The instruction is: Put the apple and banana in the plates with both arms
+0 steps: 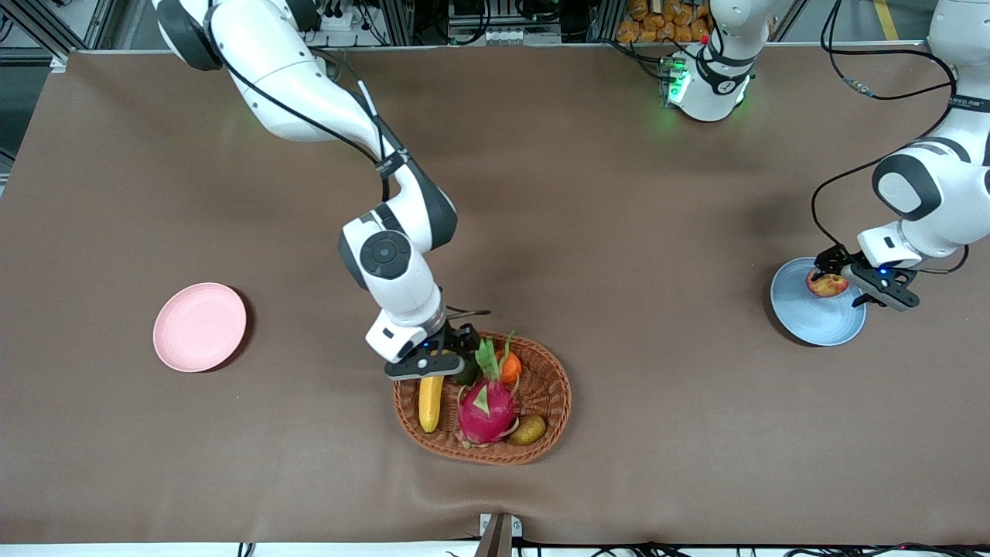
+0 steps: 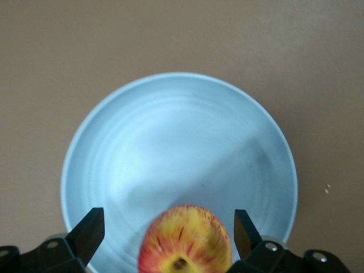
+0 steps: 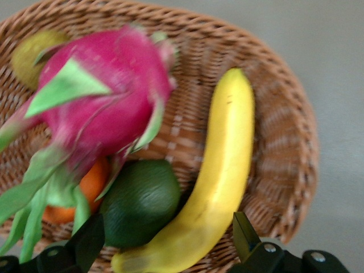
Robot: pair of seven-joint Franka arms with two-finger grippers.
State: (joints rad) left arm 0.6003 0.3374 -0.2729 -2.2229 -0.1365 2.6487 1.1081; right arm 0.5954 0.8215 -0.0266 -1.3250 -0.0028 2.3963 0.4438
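Observation:
The apple lies on the pale blue plate at the left arm's end of the table, on the part of the plate farther from the front camera. My left gripper is open around it, its fingers standing apart from the apple in the left wrist view, over the blue plate. The banana lies in the wicker basket. My right gripper is open and low over the banana's stem end. The pale pink plate sits bare toward the right arm's end.
The basket also holds a pink dragon fruit, an orange fruit, a brownish-yellow oval fruit and a dark green fruit pressed against the banana beside my right gripper's fingers. Brown cloth covers the table between the basket and both plates.

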